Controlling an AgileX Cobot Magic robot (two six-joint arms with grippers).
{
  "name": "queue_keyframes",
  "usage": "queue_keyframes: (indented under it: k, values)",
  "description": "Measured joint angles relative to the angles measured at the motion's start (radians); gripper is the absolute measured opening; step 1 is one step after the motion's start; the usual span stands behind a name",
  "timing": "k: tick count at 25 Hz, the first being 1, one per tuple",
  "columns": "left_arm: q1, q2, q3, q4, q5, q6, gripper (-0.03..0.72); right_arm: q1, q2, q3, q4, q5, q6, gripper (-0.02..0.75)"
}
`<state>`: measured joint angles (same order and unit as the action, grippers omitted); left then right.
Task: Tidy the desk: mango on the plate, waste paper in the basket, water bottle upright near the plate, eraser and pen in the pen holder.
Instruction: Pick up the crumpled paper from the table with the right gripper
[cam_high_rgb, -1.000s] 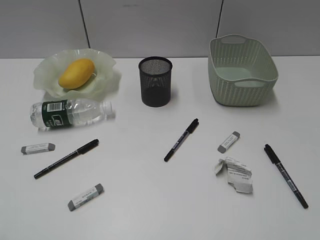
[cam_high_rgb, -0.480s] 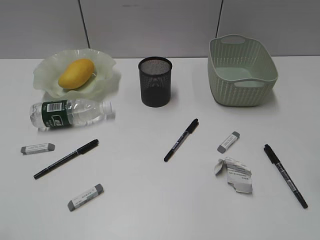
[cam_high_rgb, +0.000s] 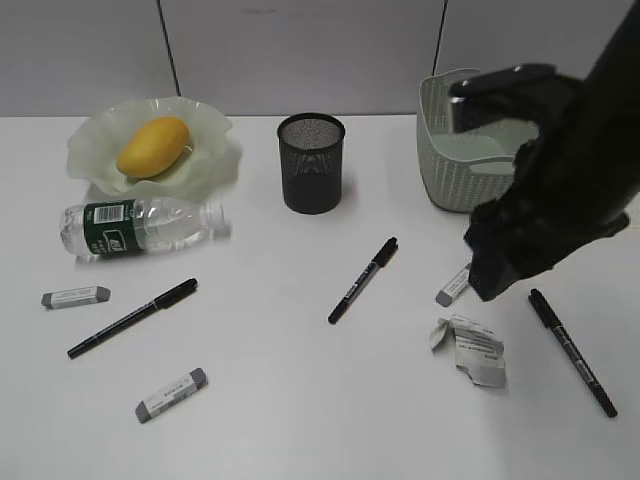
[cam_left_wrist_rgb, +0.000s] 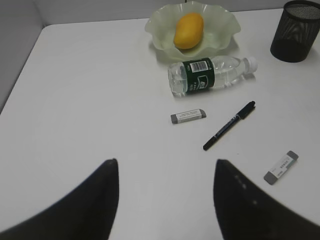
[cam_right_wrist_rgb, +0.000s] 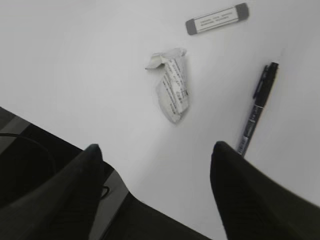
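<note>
The mango (cam_high_rgb: 153, 146) lies in the ruffled green plate (cam_high_rgb: 205, 125). In front of it the water bottle (cam_high_rgb: 140, 226) rests on its side. The black mesh pen holder (cam_high_rgb: 311, 162) stands mid-desk, the basket (cam_high_rgb: 470, 170) at the back right. The waste paper (cam_high_rgb: 470, 347) lies on the desk, a little ahead of my open, empty right gripper (cam_right_wrist_rgb: 155, 147). An eraser (cam_right_wrist_rgb: 217, 18) and a pen (cam_right_wrist_rgb: 256, 107) flank the paper. My left gripper (cam_left_wrist_rgb: 166, 162) hangs open over bare desk, short of another eraser (cam_left_wrist_rgb: 188, 116) and pen (cam_left_wrist_rgb: 229, 125).
My right arm (cam_high_rgb: 560, 180) reaches in from the right, covering part of the basket and of the eraser (cam_high_rgb: 452, 285). A pen (cam_high_rgb: 362, 279) lies mid-desk, and an eraser (cam_high_rgb: 171, 393) near the front left. The desk's front edge shows below the right gripper.
My right arm has come into the exterior view from the right and now hangs over the basket's front and the nearby eraser. Nothing on the desk has moved.
</note>
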<state>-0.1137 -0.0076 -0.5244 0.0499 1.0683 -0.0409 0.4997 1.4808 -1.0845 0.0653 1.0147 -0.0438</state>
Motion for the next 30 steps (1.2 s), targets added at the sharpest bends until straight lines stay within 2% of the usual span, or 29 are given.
queue_keyframes:
  k: [10, 15, 23, 25, 26, 30]
  values:
    - [0.0, 0.0, 0.0, 0.0, 0.0, 0.0, 0.454, 0.009, 0.313, -0.001, -0.004, -0.092, -0.037, 0.533]
    - [0.0, 0.0, 0.0, 0.0, 0.0, 0.0, 0.454, 0.009, 0.384, -0.001, -0.037, -0.182, -0.04, 0.533]
    - [0.0, 0.0, 0.0, 0.0, 0.0, 0.0, 0.454, 0.009, 0.456, -0.001, -0.052, -0.232, -0.042, 0.519]
    - [0.0, 0.0, 0.0, 0.0, 0.0, 0.0, 0.454, 0.009, 0.468, -0.002, -0.052, -0.232, -0.042, 0.456]
    - [0.0, 0.0, 0.0, 0.0, 0.0, 0.0, 0.454, 0.009, 0.473, -0.002, -0.052, -0.23, -0.042, 0.396]
    - [0.0, 0.0, 0.0, 0.0, 0.0, 0.001, 0.454, 0.009, 0.478, -0.012, -0.052, -0.192, -0.042, 0.083]
